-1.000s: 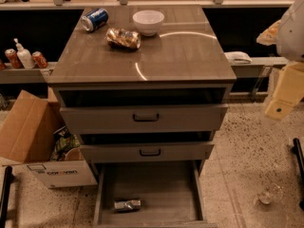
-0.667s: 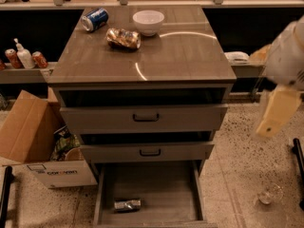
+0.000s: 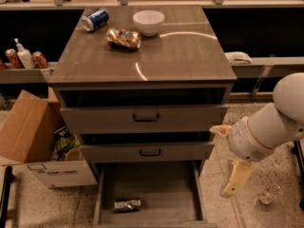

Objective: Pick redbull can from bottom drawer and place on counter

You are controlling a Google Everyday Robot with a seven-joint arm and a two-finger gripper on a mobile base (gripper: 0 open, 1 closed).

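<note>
Lowered since 0.7 s ago: gripper (image 3: 233, 182) now just right of pulled-out bottom drawer (image 3: 156, 184), positioned to reach in | open | redbull can (image 3: 127, 204) lies sideways front-left on drawer floor, untouched | counter (image 3: 180, 56) above waits

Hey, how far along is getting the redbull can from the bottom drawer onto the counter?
Done: the bottom drawer stands open. In hand: nothing; the gripper hangs to the right of the drawer, outside it. Left: the redbull can lies on its side on the drawer floor, so grasping, lifting and placing it on the counter remain.
</note>
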